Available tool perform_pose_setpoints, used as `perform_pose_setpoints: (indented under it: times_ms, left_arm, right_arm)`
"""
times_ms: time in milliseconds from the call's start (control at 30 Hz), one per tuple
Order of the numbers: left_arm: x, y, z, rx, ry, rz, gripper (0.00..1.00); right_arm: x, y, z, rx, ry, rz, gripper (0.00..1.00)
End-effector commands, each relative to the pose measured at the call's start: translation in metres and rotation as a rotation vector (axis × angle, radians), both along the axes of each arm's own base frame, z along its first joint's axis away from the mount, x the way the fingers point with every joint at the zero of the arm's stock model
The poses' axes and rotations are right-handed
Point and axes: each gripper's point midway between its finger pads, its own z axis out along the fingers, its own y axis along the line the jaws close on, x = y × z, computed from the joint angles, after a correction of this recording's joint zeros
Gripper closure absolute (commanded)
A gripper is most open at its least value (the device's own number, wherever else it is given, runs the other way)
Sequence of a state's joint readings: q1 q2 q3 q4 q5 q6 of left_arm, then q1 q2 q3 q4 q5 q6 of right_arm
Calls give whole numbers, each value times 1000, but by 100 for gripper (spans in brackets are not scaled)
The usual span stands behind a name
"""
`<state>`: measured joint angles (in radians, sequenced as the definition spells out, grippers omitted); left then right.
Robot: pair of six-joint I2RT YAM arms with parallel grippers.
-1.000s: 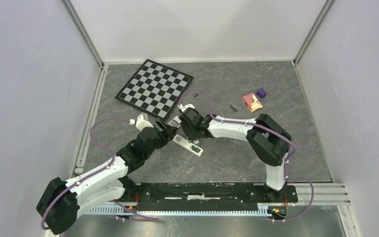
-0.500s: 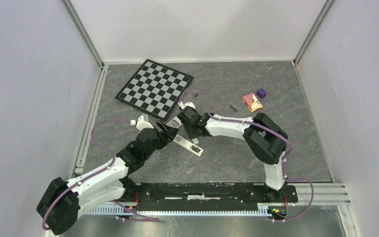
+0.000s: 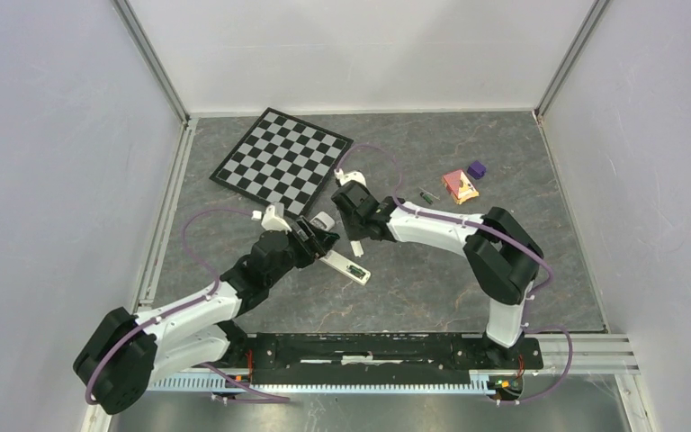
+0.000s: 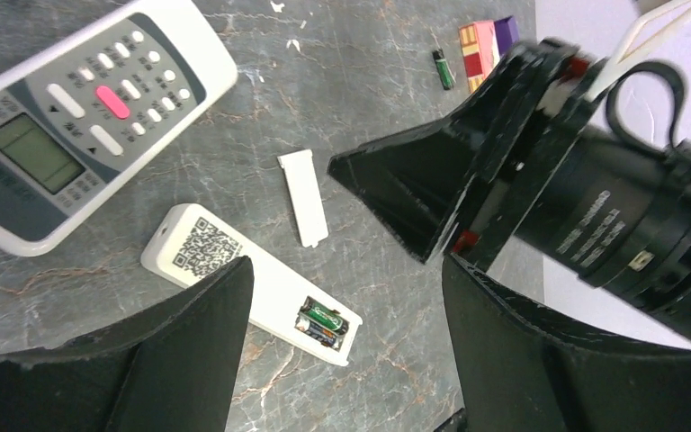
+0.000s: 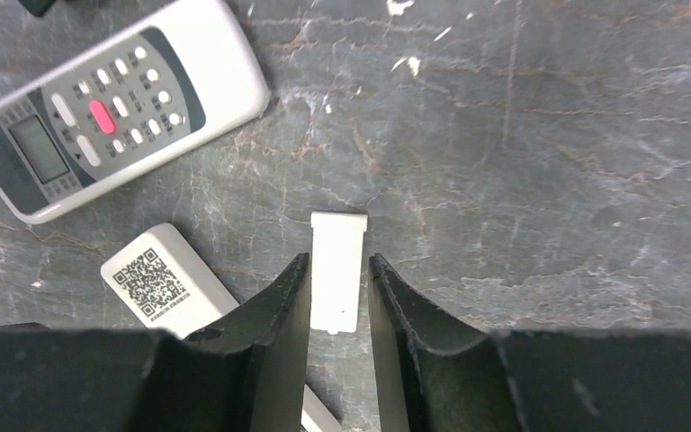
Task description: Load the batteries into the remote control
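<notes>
The slim white remote point(image 4: 225, 270) lies back-up, QR code showing, its battery bay open. Two batteries point(image 4: 322, 321), one green-wrapped, sit side by side in the bay. The remote also shows in the top view point(image 3: 345, 266). Its white cover point(image 5: 336, 270) lies loose on the table just beyond it. My right gripper point(image 5: 339, 261) hovers over the cover, jaws a narrow gap apart, one on each side, not touching it. My left gripper point(image 4: 342, 360) is wide open above the remote's QR-code end. A spare battery point(image 3: 428, 194) lies further right, another point(image 3: 357, 172) near the chessboard.
A larger white remote with a grey face and pink button point(image 4: 81, 117) lies just left of the slim one. A chessboard point(image 3: 282, 160) lies at the back left. A pink-orange box point(image 3: 460, 185) and a purple block point(image 3: 477, 168) lie at the back right.
My right gripper has drawn back from the slim remote towards the far side, and the white cover now shows on the table. My left gripper has shifted slightly right.
</notes>
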<state>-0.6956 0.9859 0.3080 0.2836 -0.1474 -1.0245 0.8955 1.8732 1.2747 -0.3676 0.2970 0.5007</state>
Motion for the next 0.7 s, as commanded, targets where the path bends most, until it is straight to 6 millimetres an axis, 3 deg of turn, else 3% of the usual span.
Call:
perform_pose_setpoints:
  times_ms: [0,133,367,667]
  left_arm:
    - [5,-11,13,-12,-80,-61,18]
    - [6,-14,8,-11,-69,-70,19]
    - [7,-11,5,-6,-69,-53,19]
    - [5,-10,1,-1,-63,-51,16]
  right_arm:
    - [10,-5,27,64,-46,-28,65]
    - [9,-4,17,60,-5,-3,61]
    - [2,-1,-1,-15,32,45,41]
    - [-12,-1,-22,-76,89,86,45]
